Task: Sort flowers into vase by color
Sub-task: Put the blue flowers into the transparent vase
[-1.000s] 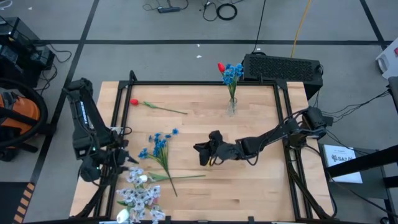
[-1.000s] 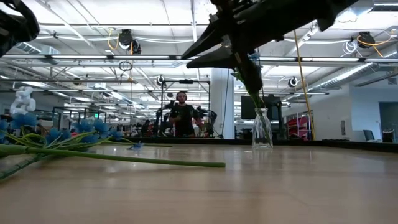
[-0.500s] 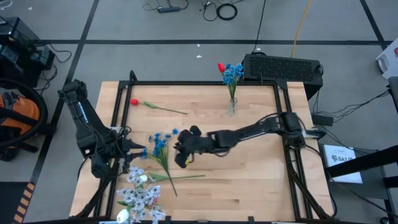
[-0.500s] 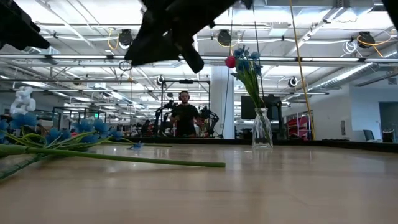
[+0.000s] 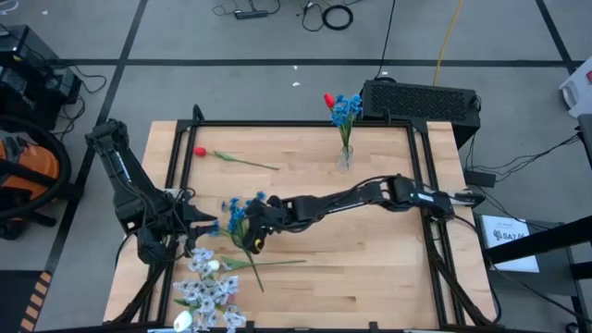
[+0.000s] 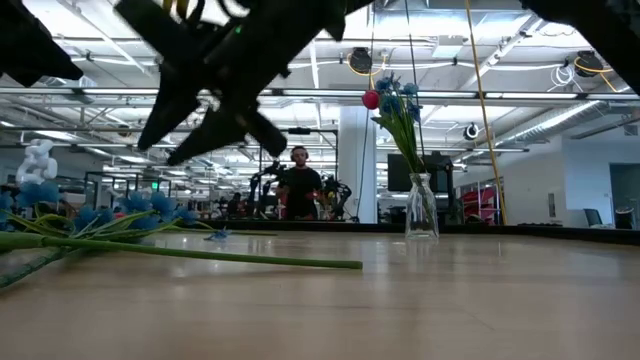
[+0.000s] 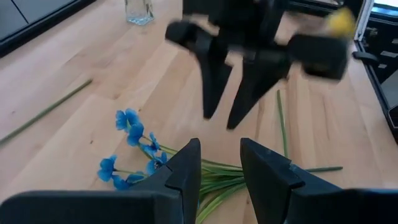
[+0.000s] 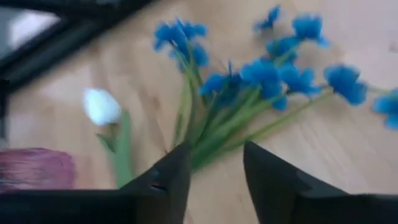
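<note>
A loose bunch of blue flowers [image 5: 239, 211] lies flat on the table's left half, stems [image 5: 254, 268] running toward the near edge. My right gripper [image 5: 252, 237] hovers open just above those stems; its wrist view shows its fingers [image 8: 214, 171] over the blue flowers [image 8: 249, 81] and a white bud [image 8: 102, 106]. My left gripper [image 7: 221, 163] is open at the table's left edge [image 5: 199, 225], facing the bunch [image 7: 134, 149]. A red flower [image 5: 199, 152] lies near the far left corner. The glass vase [image 5: 345, 157] holds blue flowers and a red bud [image 5: 329, 99]. Pale clusters [image 5: 208, 291] lie at the near left corner.
The vase [image 6: 421, 205] stands near the middle of the far edge, apart from both arms. A black frame rail [image 5: 305, 123] runs around the tabletop. The table's right half is bare wood [image 5: 370, 268]. A person [image 6: 298, 185] stands in the room far behind the table.
My right arm has reached out from the table's middle toward its left side and come lower, ending over the blue flowers' stems. My left gripper has shifted a little toward the blue flowers. The flowers have stayed where they were.
</note>
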Tool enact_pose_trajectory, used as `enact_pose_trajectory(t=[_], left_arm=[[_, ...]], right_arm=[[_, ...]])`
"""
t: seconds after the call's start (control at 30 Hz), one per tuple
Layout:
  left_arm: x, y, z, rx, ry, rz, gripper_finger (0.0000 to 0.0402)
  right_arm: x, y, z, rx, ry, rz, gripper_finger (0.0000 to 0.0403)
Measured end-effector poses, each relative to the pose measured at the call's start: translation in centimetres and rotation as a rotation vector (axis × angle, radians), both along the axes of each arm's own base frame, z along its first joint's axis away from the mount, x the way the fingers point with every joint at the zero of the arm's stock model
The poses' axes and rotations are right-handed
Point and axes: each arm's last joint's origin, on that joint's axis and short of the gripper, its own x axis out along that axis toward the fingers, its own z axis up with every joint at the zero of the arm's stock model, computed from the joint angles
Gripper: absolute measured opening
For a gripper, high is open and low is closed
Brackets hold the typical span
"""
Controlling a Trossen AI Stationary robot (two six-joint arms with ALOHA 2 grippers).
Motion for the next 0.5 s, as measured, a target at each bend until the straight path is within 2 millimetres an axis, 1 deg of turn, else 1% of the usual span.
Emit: enact_pose_trajectory(t=[0.1,0.23,0.37,0.5], left_arm=[[0.0,-0.1,0.0,-0.011,-0.006,0.000,0.0118],[0.0,-0.1,0.0,-0.010,-0.005,-0.001,0.0118],[0.0,-0.1,0.0,-0.011,-0.005,-0.001,0.0118],[0.0,-0.1,0.1,-0.013,-0.006,-0.001,0.0118]], right_arm=[[0.2,0.7,-1.6,-0.009,0.028,0.010,0.0179],[0.3,2.1,-2.3,-0.016,0.017,0.038,0.0211],[0.5,3.4,-3.2,-0.036,-0.010,0.055,0.0221],[0.5,4.6,-3.2,-0.170,-0.048,0.069,0.0221]])
